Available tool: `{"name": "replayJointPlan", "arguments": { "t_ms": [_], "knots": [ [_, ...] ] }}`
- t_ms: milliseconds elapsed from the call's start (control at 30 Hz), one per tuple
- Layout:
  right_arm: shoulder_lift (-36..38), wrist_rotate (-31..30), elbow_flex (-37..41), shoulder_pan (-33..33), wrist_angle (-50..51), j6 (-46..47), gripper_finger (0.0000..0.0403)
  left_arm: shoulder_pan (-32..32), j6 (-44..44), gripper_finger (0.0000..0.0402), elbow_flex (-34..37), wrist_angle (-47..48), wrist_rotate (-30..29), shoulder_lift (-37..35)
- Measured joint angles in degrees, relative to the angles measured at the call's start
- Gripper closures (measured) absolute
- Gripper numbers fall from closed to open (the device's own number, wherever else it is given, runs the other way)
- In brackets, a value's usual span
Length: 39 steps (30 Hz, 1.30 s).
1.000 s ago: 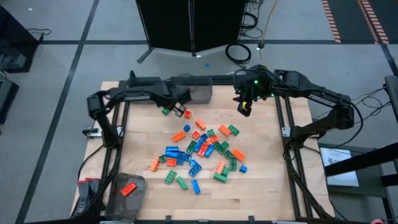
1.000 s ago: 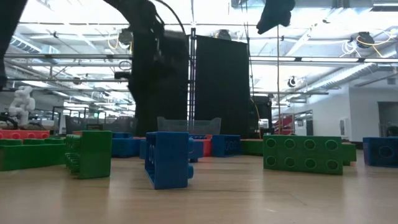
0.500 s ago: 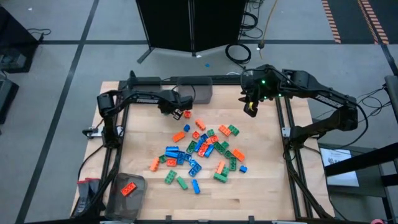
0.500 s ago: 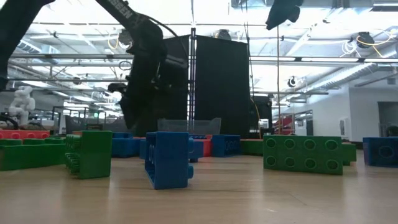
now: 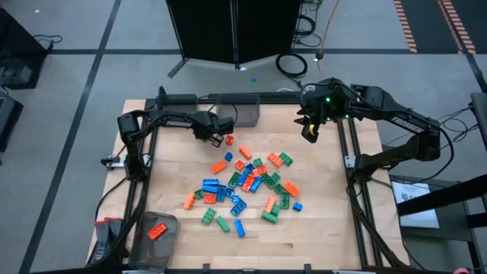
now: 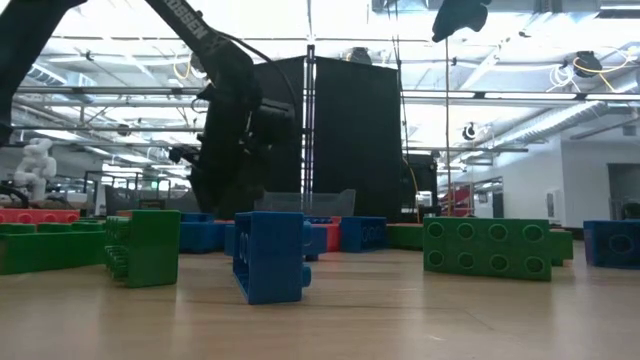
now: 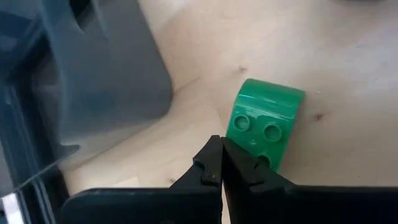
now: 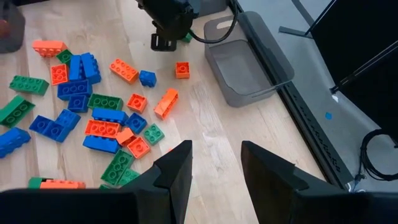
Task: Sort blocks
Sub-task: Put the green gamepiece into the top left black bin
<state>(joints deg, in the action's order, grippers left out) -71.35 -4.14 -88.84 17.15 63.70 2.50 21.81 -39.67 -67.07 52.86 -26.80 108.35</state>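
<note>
Showing a wooden table [image 5: 319,228] from four viewpoints, with two dark arms reaching over its far half. Left gripper [image 5: 215,137]: low over the table just beside a translucent grey bin [image 5: 242,113] at the far edge; in the left wrist view its fingertips [image 7: 219,163] are pressed together with nothing between them, and a green block [image 7: 263,129] lies on the wood just beyond the tips, near the bin's rounded corner [image 7: 112,81]. A small orange block [image 5: 229,140] lies close beside this gripper in the high view. Right gripper [image 5: 310,131]: raised above the far right part of the table, clear of the blocks; in the right wrist view its two fingers [image 8: 176,171] stand apart and hold nothing.

Blocks [image 5: 247,183]: a loose scatter of orange, green and blue bricks across the middle of the table, some touching, others lying singly. A second bin [image 5: 154,236] sits at the near left corner and holds an orange block [image 5: 158,231].

Low view: a blue block [image 6: 272,256] stands nearest the camera, with a green block [image 6: 142,246] to one side and a long green block [image 6: 490,247] to the other; the left arm [image 6: 235,120] descends behind them.
</note>
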Motion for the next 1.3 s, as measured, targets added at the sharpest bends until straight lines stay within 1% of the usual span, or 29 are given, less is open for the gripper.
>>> {"name": "replayJointPlan", "arguments": {
  "t_ms": [67,200,267,367,533,600,733,867,933,1100,1200,1300],
  "knots": [
    [0.00,0.00,0.00,0.00,0.00,0.00,0.0268,-1.36,-0.08,0.0402,-0.06,0.34,4.71,-1.18],
    [0.02,-0.01,0.02,0.00,0.01,-0.11,0.0268,-6.76,-0.30,0.0401,-1.08,0.11,15.01,-3.57],
    [0.02,-0.02,0.02,0.00,0.00,-0.56,0.0268,-9.51,-2.18,0.0401,-1.82,0.12,15.38,-5.09],
    [0.02,-0.02,0.02,0.00,0.00,-1.58,0.0268,-12.04,-6.24,0.0401,-2.58,0.22,13.06,-7.91],
    [0.00,-0.02,0.02,0.00,0.00,-2.13,0.0268,-13.77,-8.33,0.0401,-3.25,-0.29,11.78,-12.59],
    [0.00,0.35,0.02,0.00,0.00,-2.13,0.0268,-14.12,-6.90,0.0396,-3.28,-1.25,11.79,-13.86],
    [0.00,3.68,0.02,0.00,0.00,-2.99,0.0268,-14.51,0.19,0.0365,-3.32,-1.68,11.99,-13.58],
    [0.00,4.78,0.02,-0.02,0.02,-3.21,0.0268,-14.02,5.53,0.0318,-3.32,-2.64,15.35,-11.14],
    [0.00,4.76,0.02,-0.02,0.12,-3.21,0.0268,-13.65,5.73,0.0292,-3.32,-2.88,16.68,-9.94],
    [0.00,4.79,0.02,-0.02,1.38,-3.23,0.0268,-13.03,5.54,0.0237,-3.32,-2.82,17.38,-7.33],
    [0.00,4.79,0.02,-0.02,2.13,-3.30,0.0268,-12.89,5.36,0.0220,-3.32,-2.37,18.42,-6.67],
    [0.00,4.76,0.02,-0.02,2.80,-3.28,0.0268,-13.00,2.65,0.0217,-3.32,-2.30,19.41,-6.57]
  ]
}}
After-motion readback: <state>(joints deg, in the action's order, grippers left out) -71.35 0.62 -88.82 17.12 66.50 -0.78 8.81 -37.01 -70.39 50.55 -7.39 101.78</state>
